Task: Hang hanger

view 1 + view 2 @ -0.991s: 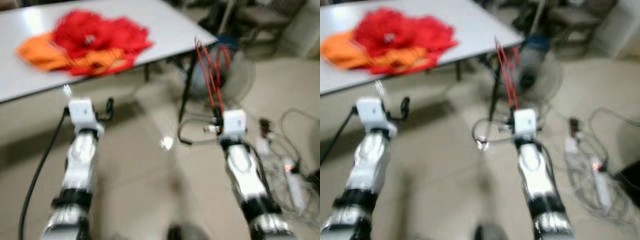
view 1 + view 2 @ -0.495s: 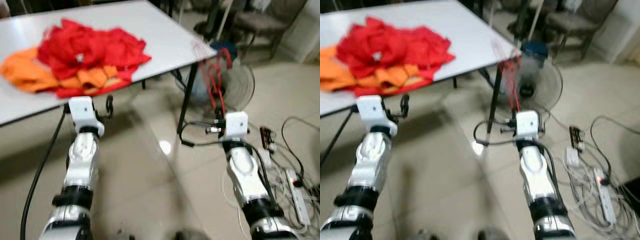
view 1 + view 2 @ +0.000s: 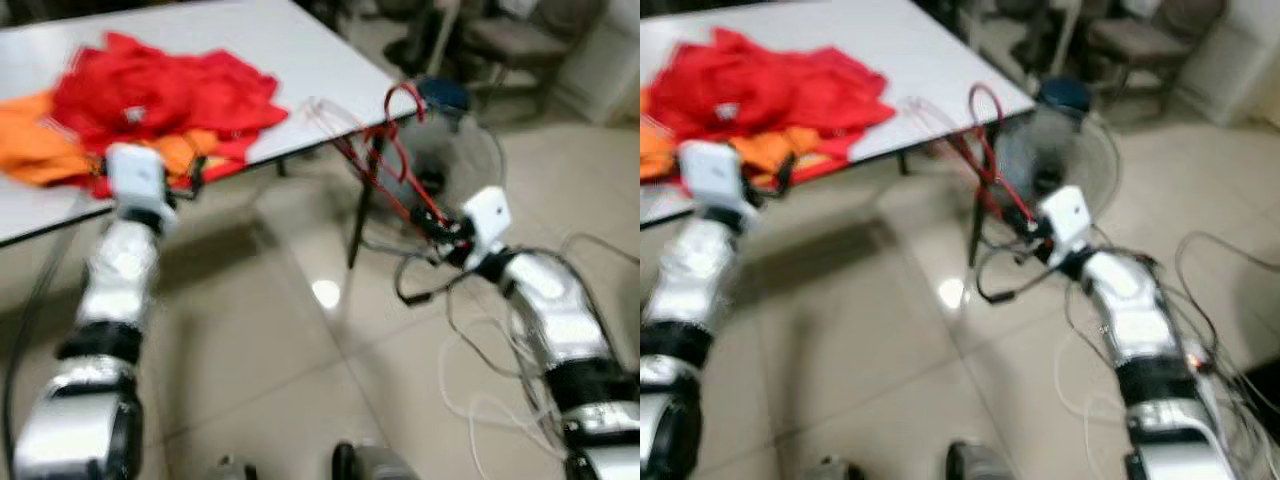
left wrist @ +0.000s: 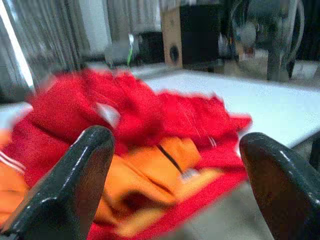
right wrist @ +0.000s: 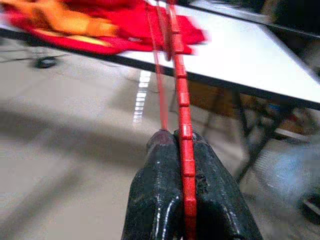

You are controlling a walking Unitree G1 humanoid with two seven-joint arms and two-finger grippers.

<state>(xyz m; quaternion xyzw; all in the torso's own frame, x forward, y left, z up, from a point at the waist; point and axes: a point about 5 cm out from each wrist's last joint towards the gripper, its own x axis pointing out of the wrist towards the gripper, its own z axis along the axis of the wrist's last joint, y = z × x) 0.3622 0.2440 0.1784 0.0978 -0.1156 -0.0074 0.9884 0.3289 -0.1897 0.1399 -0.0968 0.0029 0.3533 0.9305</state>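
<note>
Nearest the camera, the pale tiled floor (image 3: 280, 380) is seen, with white cables (image 3: 480, 400) strewn over it beside the right arm. The right pincer (image 5: 182, 150) is clamped tight on the thin red plastic hanger (image 3: 395, 180), whose bar is squeezed between the two black fingers (image 5: 157, 190) in the right wrist view. In the head views the hanger is held up in the air in front of the right pincer (image 3: 440, 228), slanted toward the worktop corner, its hook at the far end just before the metal floor fan (image 3: 450, 165). The hanger is not hung on anything.

The left pincer (image 4: 175, 150) is spread wide, nothing being held between its fingers (image 4: 75, 180). It is raised at the near edge of the white rectangular worktop (image 3: 300, 50), close to the clothing. In the left eye view the left pincer (image 3: 190, 175) is partly blurred.

On the worktop a crumpled red garment (image 3: 160, 85) is heaped over an orange garment (image 3: 35, 150). Farther back, a chair (image 3: 510, 35) is made out dimly behind the fan.
</note>
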